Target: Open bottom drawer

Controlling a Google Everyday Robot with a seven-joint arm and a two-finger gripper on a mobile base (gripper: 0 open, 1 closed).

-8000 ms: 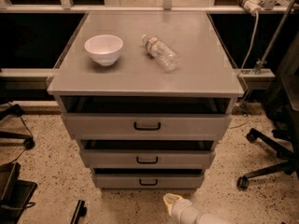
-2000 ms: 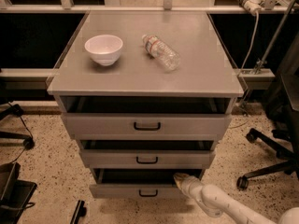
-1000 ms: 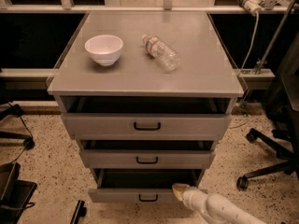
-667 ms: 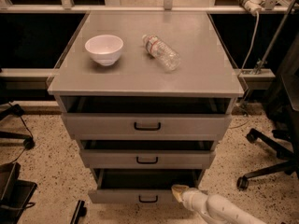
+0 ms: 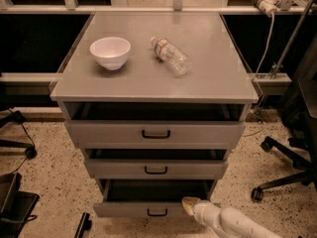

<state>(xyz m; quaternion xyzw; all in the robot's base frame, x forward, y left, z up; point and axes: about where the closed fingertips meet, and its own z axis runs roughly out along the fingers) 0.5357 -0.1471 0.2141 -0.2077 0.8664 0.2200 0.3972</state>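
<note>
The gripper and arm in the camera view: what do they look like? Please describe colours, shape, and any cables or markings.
The gripper, low in the picture by the right end of the bottom drawer, is a small rounded tip, pale yellowish-cream. The arm behind it is white, smooth and tube-shaped. No cables or markings are visible on either.

Warm overhead light, sheen on cabinet top (image 5: pixel 208 78), shadowed drawer recesses (image 5: pixel 153 112), pale tool (image 5: pixel 188 205) lit at lower right

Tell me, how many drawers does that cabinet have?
3, stacked: the top drawer, the middle drawer below it, and the bottom drawer, partly open. The tool sits at the bottom drawer's front right corner. None looks hidden.
</note>
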